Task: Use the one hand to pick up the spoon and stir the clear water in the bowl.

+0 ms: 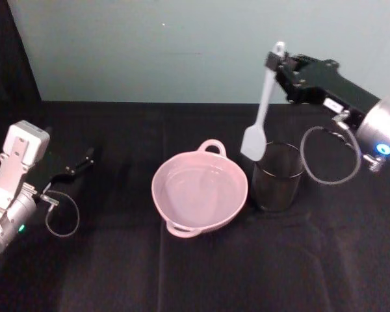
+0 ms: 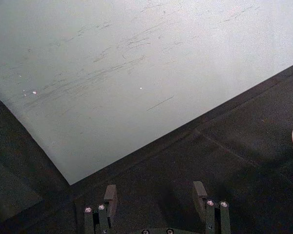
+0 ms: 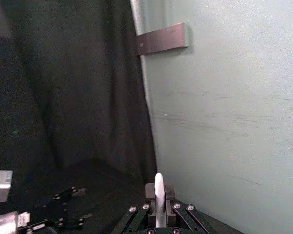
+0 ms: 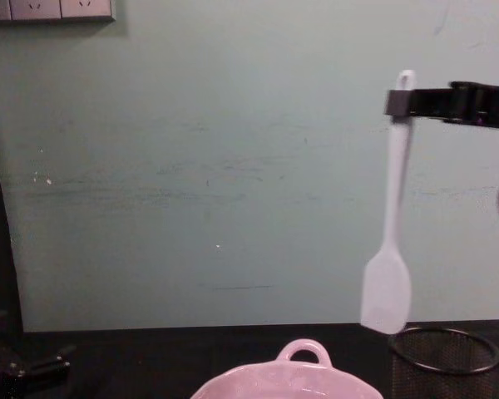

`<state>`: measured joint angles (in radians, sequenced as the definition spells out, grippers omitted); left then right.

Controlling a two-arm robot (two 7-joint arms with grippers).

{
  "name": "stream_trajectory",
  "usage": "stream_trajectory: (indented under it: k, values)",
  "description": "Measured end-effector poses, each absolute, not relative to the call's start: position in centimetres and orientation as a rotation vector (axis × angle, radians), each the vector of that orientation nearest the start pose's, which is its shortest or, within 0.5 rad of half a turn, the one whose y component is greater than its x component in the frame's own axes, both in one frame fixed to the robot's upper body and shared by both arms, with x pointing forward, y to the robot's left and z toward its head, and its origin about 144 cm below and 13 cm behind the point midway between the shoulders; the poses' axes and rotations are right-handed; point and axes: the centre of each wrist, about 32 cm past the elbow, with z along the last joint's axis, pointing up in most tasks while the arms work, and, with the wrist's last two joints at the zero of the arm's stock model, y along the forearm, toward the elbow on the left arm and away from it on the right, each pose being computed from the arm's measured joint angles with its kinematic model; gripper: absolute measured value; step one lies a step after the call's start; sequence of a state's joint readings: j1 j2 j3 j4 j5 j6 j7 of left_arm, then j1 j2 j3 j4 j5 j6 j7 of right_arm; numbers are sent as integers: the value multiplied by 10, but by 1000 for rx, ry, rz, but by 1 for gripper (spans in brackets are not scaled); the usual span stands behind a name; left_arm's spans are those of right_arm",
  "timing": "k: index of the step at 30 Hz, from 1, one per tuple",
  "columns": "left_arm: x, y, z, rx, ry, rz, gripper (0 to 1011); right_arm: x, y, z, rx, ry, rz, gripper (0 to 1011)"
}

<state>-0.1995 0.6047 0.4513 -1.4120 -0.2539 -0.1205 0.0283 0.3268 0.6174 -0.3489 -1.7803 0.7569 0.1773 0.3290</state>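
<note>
Currently the spoon (image 1: 265,97) hangs almost upright, blade down, to the right of the bowl (image 1: 157,195) and well above its rim. The blade sits just over the near-left rim of the mesh cup (image 1: 277,177), which stands just beside the bowl on its right. The right gripper (image 1: 276,62) holds the spoon near the handle end, its fingers pinching the handle from both sides, with the small hole showing above them. The water (image 1: 198,192) lies in the bowl, and nothing is dipped into it.

The pick-up step appears complete and the carry to the bowl is in hand. The next move calls for shifting the blade left over the bowl's centre, lowering it into the water clear of the rim, then circling.

The left gripper (image 2: 155,195) is parked well to the left of the bowl, low over the desk (image 1: 117,273), with its fingers spread.
</note>
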Motion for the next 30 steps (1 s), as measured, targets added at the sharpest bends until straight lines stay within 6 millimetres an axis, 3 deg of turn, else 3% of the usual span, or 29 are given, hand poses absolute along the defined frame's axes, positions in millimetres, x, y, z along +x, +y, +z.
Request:
stream_trajectory:
  k: [7, 12, 20, 30]
  values:
    - [489, 310, 1140, 304, -285, 1248, 1011, 514, -247, 1286, 66, -34, -720, 110]
    - [489, 310, 1140, 304, -285, 1248, 1011, 524, -228, 1256, 36, -9, -656, 110]
    - [489, 310, 1140, 304, -285, 1248, 1011, 530, -206, 1226, 16, 27, -596, 110]
    - [489, 310, 1140, 305, -285, 1248, 1011, 550, -187, 1211, 32, 54, -569, 110]
